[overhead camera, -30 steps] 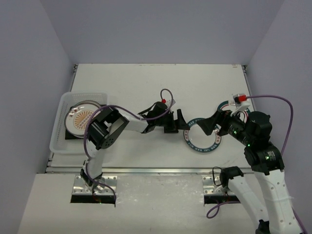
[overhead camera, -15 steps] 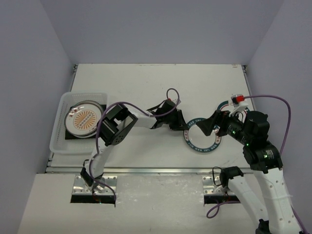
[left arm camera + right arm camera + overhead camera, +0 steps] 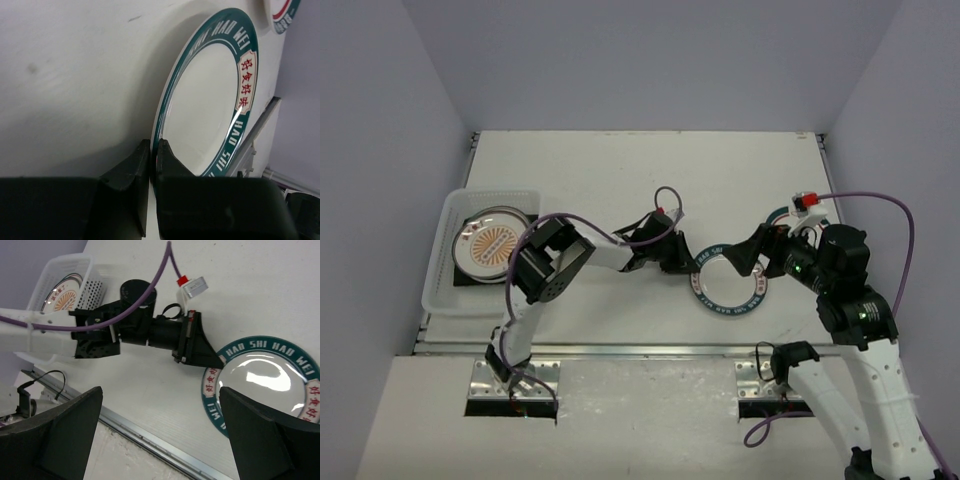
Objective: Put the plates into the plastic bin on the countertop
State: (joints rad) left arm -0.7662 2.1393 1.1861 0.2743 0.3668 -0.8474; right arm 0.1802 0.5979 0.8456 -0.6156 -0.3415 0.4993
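A round white plate with a teal lettered band lies right of centre on the countertop. My left gripper is shut on its left rim; the left wrist view shows the rim pinched between the two fingers with that edge slightly raised. My right gripper hovers open above the plate's right side, its wide-spread fingers holding nothing. A second banded plate peeks out behind the right arm. The plastic bin at the left edge holds an orange sunburst plate.
The countertop's metal front edge runs just in front of the plate. Both arm bases stand below that edge. Purple cables loop over each arm. Grey walls enclose the table on three sides.
The left gripper lowered to the teal-banded plate and shut on its left rim. The plate has shifted slightly left. The right gripper stayed open and nearly still.
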